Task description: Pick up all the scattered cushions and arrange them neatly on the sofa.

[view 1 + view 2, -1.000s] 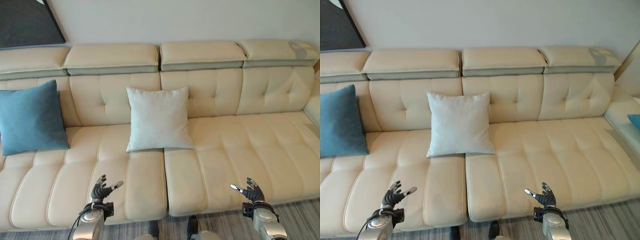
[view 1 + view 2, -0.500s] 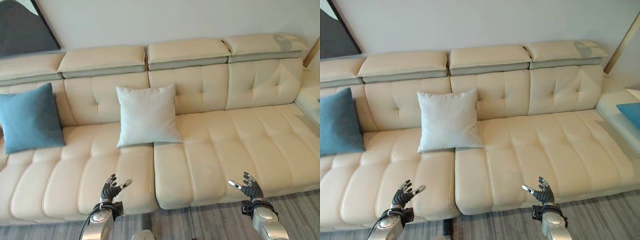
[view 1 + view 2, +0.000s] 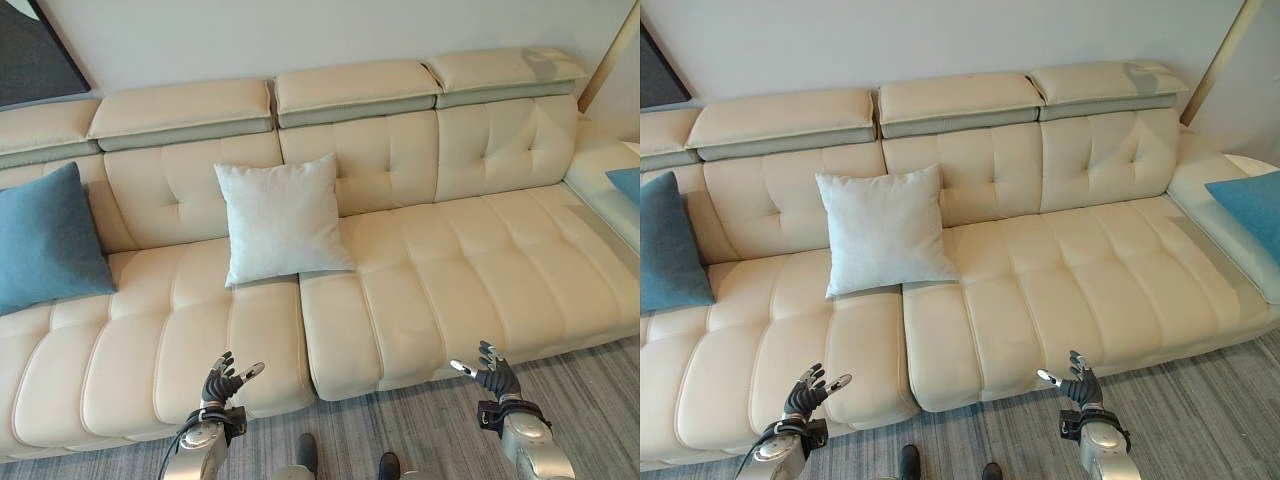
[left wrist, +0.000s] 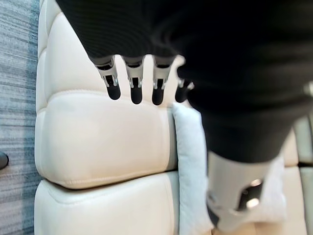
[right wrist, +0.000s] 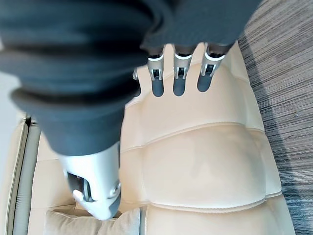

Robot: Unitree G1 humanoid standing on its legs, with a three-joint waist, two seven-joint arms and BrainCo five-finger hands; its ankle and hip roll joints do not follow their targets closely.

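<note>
Cream tufted sofa (image 3: 440, 290) runs along the wall, raised headrest pads on top, and a low, wide armrest closes its right end. White cushion (image 3: 282, 220) stands upright against the backrest, straddling the seam between the two middle seats, lower edge on the seat. Teal cushion (image 3: 45, 240) leans against the backrest at the left end, tilted slightly. A second blue cushion (image 3: 1252, 205) lies flat on the armrest at the far right, well apart from the other two.

Left hand (image 3: 222, 382) is low in front of the seat's front edge, fingers straight and spread, thumb out, holding nothing. Its wrist view shows the dark fingertips (image 4: 136, 94) apart over the seat, with the white cushion's edge past them. Right hand (image 3: 490, 377) is low over the grey striped floor (image 3: 590, 400) just before the right-hand seat, fingers relaxed and apart, also empty; its wrist view looks along the fingertips (image 5: 179, 86) at the seat edge.

Dark framed picture (image 3: 30, 50) on the wall at upper left. No legible writing or labels on cushions or sofa.
</note>
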